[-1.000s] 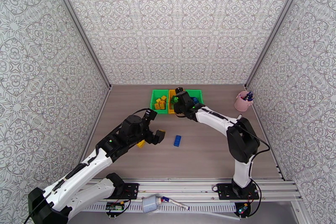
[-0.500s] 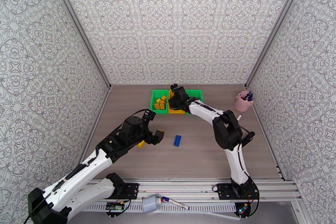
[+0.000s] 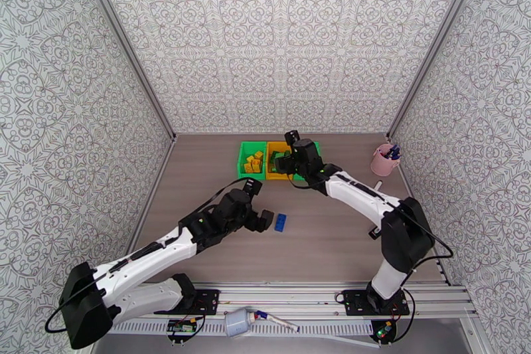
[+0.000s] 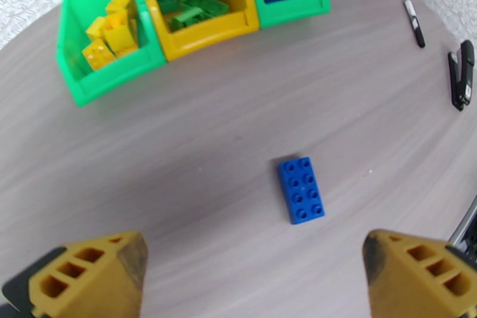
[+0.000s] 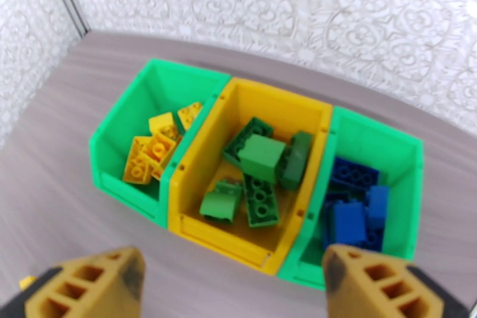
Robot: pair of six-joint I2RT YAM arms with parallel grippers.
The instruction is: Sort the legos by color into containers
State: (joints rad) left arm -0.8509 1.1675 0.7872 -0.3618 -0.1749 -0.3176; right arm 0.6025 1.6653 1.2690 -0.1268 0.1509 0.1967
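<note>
Legos [image 5: 262, 158] sit in three joined open plastic bins [image 3: 241, 157] at the middle of the surface's far edge; the right wrist view, past its spread right hand [image 5: 231, 265], shows yellow studded bricks [image 5: 149, 152] in the left green bin [image 5: 173, 83], green bricks [image 5: 262, 194] in the yellow middle bin [image 5: 280, 107], blue bricks [image 5: 349, 221] in the right green bin [image 5: 375, 140]. One blue eight-stud plastic brick [image 4: 302, 190] lies flat near the surface's middle, before the wide-open left hand [image 4: 250, 253], whose wrist view adds a black-and-white marker pen [image 4: 413, 22].

Left claw [image 4: 251, 249], right claw [image 5: 232, 264] (both agape)
</note>
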